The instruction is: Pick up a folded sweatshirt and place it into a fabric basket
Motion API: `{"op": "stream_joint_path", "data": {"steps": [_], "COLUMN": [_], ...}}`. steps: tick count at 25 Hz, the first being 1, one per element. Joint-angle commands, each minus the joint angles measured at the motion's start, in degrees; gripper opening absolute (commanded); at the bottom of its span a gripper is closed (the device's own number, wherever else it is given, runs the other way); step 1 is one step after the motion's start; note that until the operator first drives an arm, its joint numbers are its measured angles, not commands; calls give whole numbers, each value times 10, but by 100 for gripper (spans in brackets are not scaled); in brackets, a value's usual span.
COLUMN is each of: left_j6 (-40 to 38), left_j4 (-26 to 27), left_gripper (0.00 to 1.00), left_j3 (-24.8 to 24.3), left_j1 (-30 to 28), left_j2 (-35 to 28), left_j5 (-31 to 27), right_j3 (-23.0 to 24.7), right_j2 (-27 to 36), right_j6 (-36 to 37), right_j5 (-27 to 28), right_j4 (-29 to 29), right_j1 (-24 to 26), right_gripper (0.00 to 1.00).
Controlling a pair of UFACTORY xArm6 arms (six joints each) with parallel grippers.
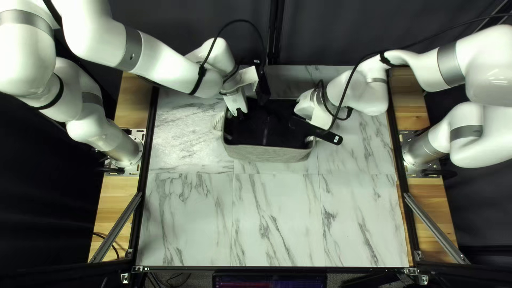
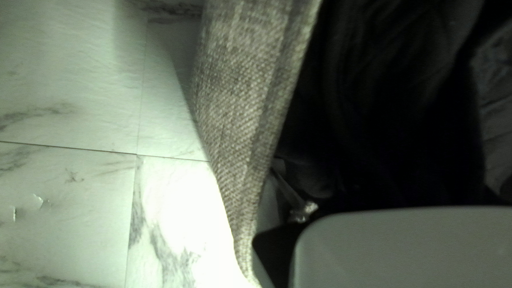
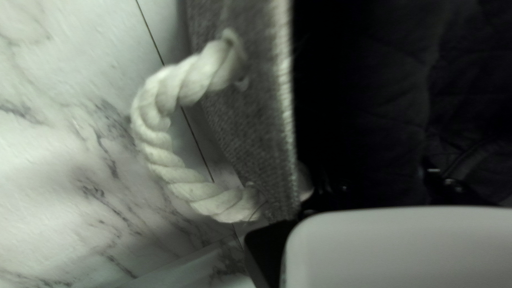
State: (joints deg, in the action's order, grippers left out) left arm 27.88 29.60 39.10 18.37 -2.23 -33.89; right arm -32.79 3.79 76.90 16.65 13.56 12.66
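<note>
Evidently the placing step is in hand: the black, soft cloth sweatshirt (image 1: 262, 125) lies inside the grey woven fabric basket with white rope handles (image 1: 269, 154). The left gripper (image 1: 239, 112) reaches in at the basket's left end, the right gripper (image 1: 298, 122) at its right end. I cannot tell whether either is spread, pressed together or pinching cloth. The next move, I judge, calls for making sure both have let go, then lifting straight up out of the basket, without snagging its rim or dragging a fold of the sweatshirt along.
</note>
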Motion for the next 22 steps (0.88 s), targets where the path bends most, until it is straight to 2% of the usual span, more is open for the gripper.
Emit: {"op": "stream_joint_path", "data": {"steps": [1,7,8,9,10,11,12,19,22], "left_j6": [-5,17,22,23,26,28,30,28,16], "left_j4": [0,14,17,18,21,23,26,25,13], "left_gripper": [0,2,20,52,73,100,100,100,100], "left_j3": [-6,-11,-10,-9,-8,-8,-9,-23,-38], "left_j1": [-4,9,11,12,13,13,14,15,13], "left_j2": [-3,-2,-1,0,1,1,0,-36,-81], "left_j5": [3,-3,-4,-4,-4,-4,-4,-17,-33], "right_j3": [-4,0,1,1,0,-1,-2,4,12], "right_j2": [-2,-4,-6,-7,-9,-12,-13,22,57], "right_j6": [-1,-3,-3,-3,-3,-3,-2,-14,-25], "right_j5": [4,-4,-6,-7,-9,-10,-11,8,26], "right_j4": [1,0,-1,-1,-2,-3,-6,-3,-1], "right_j1": [3,1,0,0,0,-1,-3,-18,-26], "right_gripper": [0,0,0,0,17,78,100,100,100]}}
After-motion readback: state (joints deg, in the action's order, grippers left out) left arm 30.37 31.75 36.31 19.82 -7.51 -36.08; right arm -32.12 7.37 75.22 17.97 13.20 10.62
